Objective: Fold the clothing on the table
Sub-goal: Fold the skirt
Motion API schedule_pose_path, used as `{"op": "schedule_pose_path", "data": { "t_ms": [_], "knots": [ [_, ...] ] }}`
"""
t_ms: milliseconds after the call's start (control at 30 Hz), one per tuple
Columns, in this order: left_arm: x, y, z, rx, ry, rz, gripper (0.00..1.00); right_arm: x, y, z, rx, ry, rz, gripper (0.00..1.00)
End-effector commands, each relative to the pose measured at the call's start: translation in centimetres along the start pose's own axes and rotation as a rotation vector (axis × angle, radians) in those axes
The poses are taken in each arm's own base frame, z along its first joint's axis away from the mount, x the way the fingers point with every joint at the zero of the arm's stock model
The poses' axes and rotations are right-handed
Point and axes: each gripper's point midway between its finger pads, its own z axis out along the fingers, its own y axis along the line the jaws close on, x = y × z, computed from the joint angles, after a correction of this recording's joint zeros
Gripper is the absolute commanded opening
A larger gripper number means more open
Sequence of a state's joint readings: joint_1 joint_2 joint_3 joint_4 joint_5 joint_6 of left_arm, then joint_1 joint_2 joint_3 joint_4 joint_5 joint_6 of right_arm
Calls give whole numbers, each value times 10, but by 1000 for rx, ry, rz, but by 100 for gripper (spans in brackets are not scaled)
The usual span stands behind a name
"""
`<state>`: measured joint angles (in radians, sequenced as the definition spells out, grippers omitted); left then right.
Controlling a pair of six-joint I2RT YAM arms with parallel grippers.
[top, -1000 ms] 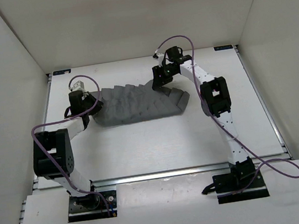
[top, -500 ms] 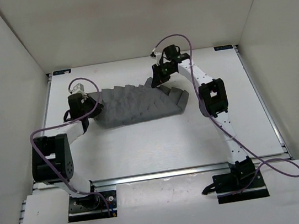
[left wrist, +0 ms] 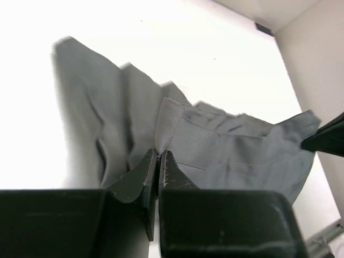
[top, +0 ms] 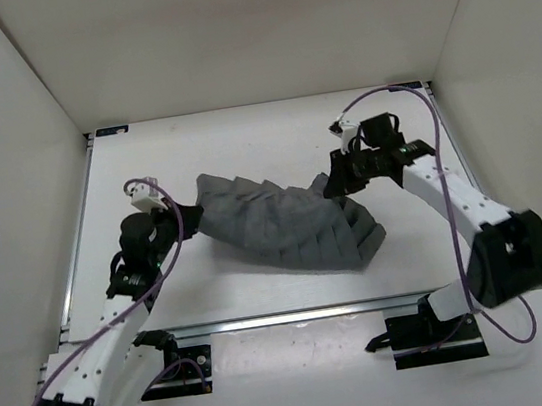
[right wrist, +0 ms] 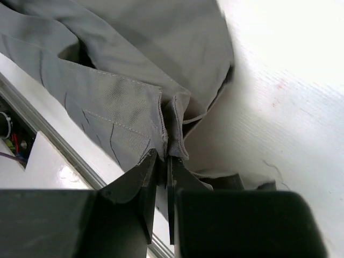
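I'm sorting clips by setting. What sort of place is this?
Probably a robotics lab test cell: a white table with metal rails, boxed in by plain white walls, with a left arm and right arm bolted at its near edge.

The clothing (top: 284,226), dark grey and heavily creased, stretches slantwise across the middle of the white table (top: 242,136), its right part closer to the near edge.

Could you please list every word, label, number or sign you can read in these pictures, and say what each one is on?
None can be read.
The small dark tags at the far corners of the table are too small to make out.
The clothing shows no print.
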<state>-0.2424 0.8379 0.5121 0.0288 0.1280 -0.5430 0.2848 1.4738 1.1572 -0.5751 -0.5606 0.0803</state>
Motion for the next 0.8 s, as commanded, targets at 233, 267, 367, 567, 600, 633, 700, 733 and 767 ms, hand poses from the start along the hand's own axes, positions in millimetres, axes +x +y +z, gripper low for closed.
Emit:
{"op": "schedule_pose_path", "data": {
  "t_ms": [233,267,367,567,600,633,700,733,767],
  "knots": [
    [15,14,-22,-49,8,-34,0,-23,-4,14,-57,-96,-56,5],
    [19,15,-20,-49,17,-37,0,-22,-9,20,-54,-78,-57,9],
    [22,18,-19,-52,13,-45,0,-24,1,37,-112,-60,-68,23],
    [29,22,-19,-63,34,-44,0,-19,2,54,-137,-54,-59,29],
    [27,22,-18,-63,28,-44,0,-18,-3,55,-122,-53,-46,31],
    [26,22,-18,-64,21,-45,0,-17,-5,59,-119,-50,-31,33],
    [28,22,-18,-58,29,-47,0,-16,-12,65,-103,-50,3,40],
    [28,21,-17,-58,28,-48,0,-10,-16,71,-101,-27,23,41],
    [29,22,-17,-59,28,-48,0,-16,-16,72,-94,-42,32,40]
  ]
}}
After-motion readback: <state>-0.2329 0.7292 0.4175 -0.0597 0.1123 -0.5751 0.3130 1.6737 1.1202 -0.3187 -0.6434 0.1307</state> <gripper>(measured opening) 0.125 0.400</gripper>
